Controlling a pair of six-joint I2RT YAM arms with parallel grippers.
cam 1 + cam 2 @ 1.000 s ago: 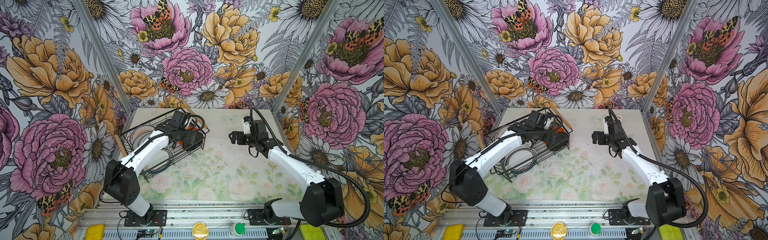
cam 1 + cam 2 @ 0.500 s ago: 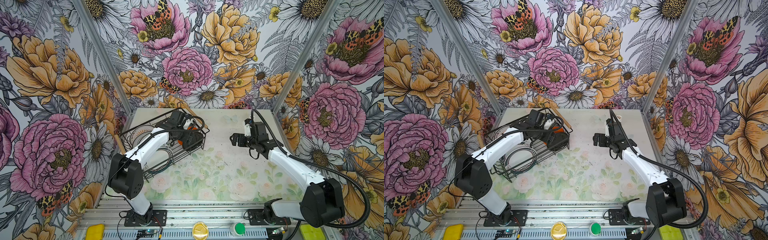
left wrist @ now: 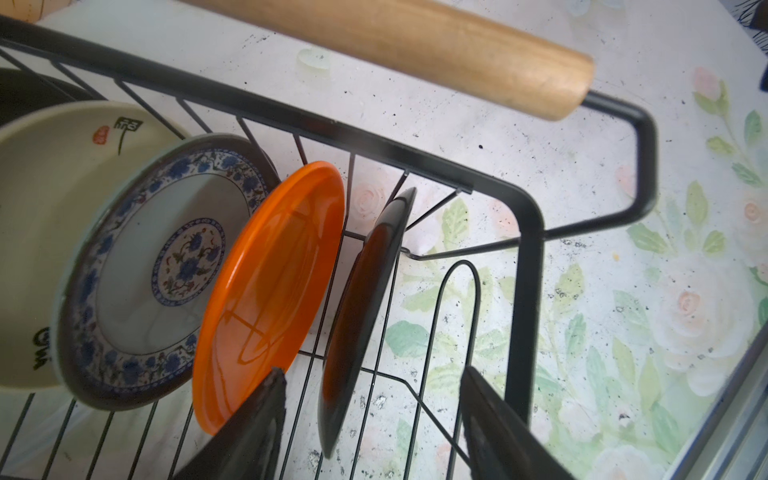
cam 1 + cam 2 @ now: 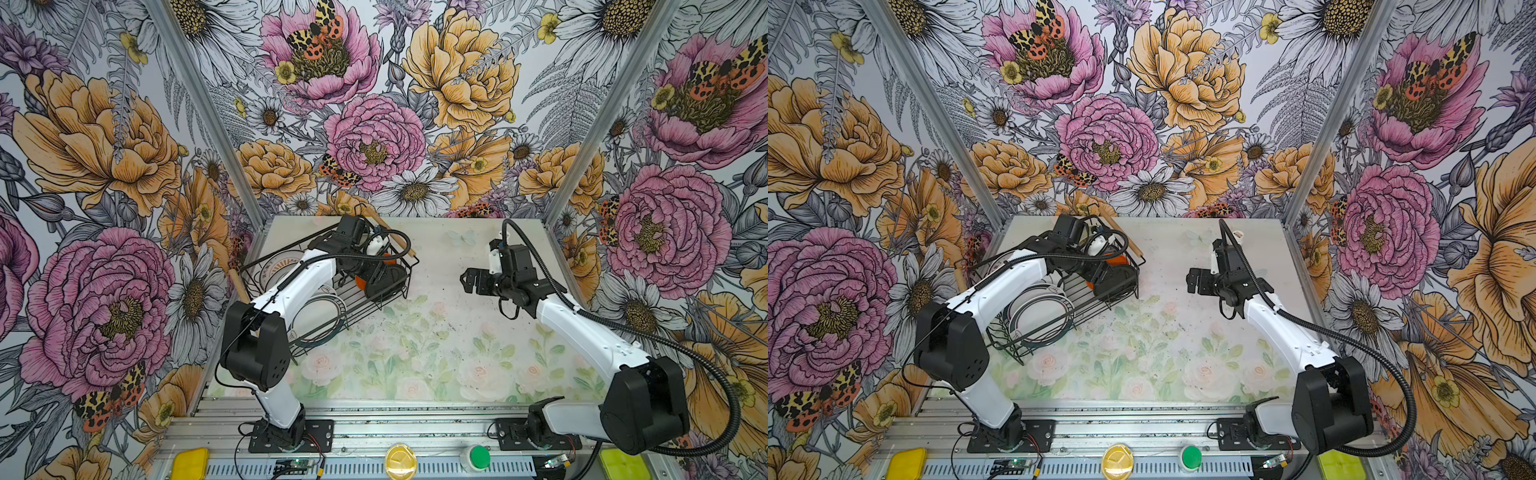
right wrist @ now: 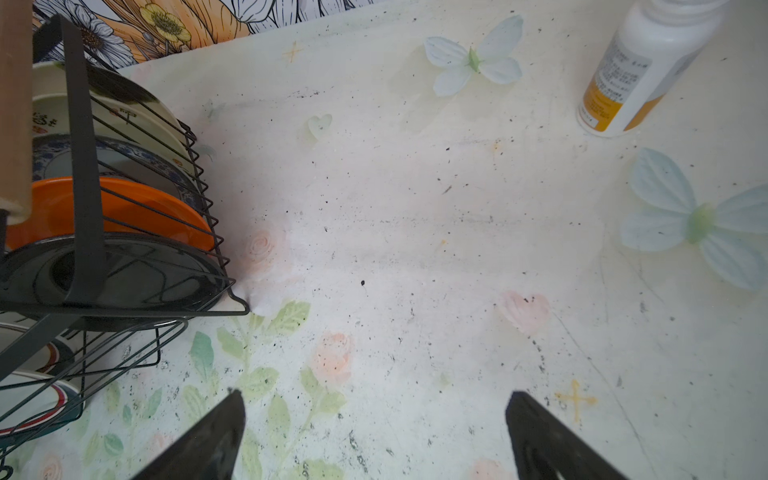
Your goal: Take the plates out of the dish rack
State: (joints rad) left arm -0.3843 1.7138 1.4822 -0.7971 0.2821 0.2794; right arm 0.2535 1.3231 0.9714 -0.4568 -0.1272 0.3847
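In both top views we see the left gripper [image 4: 375, 275] down in the dish rack [image 4: 409, 266], at the end nearer the table's middle, right at the black plate [image 4: 392, 279]. Versus a second ago its elbow has swung in and the jaws have narrowed. The right gripper [image 4: 467, 282] hangs spread over the bare table [image 4: 436, 332], well apart from the rack, unchanged. In the left wrist view the fingers [image 3: 257, 424] straddle the black plate's rim with a gap on each side, so they are apart and not yet pinching. The orange plate [image 3: 270, 291] stands just beside one finger, with the blue floral plate [image 3: 158, 266] behind it. In the right wrist view the jaws are wide with nothing between them, and the pill bottle [image 5: 640, 70] stands far off. We judge the first grasp is mid-close. No plate lies on the table yet.
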